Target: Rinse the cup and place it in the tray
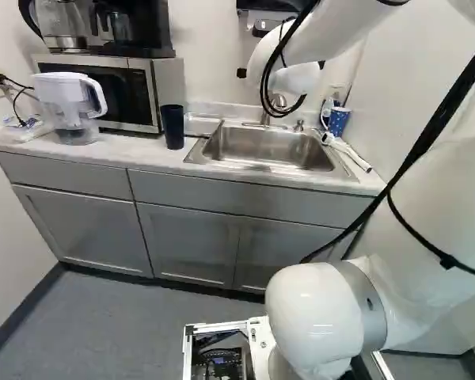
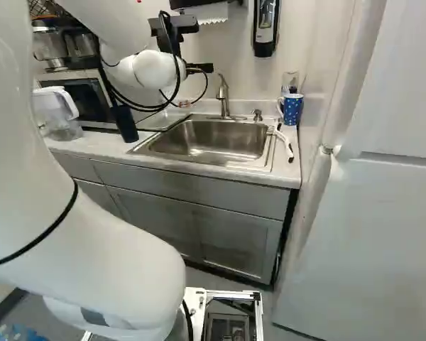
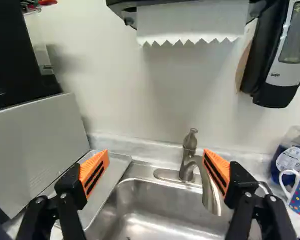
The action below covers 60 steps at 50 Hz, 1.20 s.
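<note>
The jaws [image 2: 200, 68] are positioned over the sink [image 1: 267, 148]. In the wrist view, the jaws [image 3: 155, 167] are spread wide, with nothing held between the orange pads [image 3: 94, 170]. One pad overlaps the faucet [image 3: 189, 159] in that view; contact cannot be determined. The dark cup [image 1: 172, 127] stands upright on the worktop [image 1: 134, 151], near the microwave [image 1: 169, 83] and to the left of the sink in the left base view. The tray [image 3: 102, 189] lies between the microwave and the sink. The spotted mug [image 2: 292, 110] stands at the sink's opposite side, near the soap pump [image 2: 258, 115].
</note>
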{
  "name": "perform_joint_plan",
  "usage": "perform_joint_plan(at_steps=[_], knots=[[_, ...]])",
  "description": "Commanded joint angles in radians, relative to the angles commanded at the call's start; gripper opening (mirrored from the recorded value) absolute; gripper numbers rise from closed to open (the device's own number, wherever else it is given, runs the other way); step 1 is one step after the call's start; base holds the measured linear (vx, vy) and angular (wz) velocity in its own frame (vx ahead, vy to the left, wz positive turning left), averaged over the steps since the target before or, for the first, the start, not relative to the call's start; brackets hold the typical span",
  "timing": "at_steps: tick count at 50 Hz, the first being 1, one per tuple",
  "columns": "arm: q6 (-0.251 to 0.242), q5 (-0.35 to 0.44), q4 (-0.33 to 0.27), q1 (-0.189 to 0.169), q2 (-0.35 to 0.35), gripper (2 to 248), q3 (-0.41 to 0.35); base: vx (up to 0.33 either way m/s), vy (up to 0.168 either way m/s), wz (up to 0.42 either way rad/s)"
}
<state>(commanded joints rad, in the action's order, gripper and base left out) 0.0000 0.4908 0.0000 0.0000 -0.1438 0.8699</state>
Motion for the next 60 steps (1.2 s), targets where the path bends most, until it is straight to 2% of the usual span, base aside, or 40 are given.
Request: perform_joint_plan(at_steps=[22,60], knots=[[0.0,0.0,0.0,0.0,0.004,247,0.004,-0.004,-0.001,-0.002],[0.0,-0.038,0.0,-0.025,0.086,247,0.082,0.0,0.0,0.0]])
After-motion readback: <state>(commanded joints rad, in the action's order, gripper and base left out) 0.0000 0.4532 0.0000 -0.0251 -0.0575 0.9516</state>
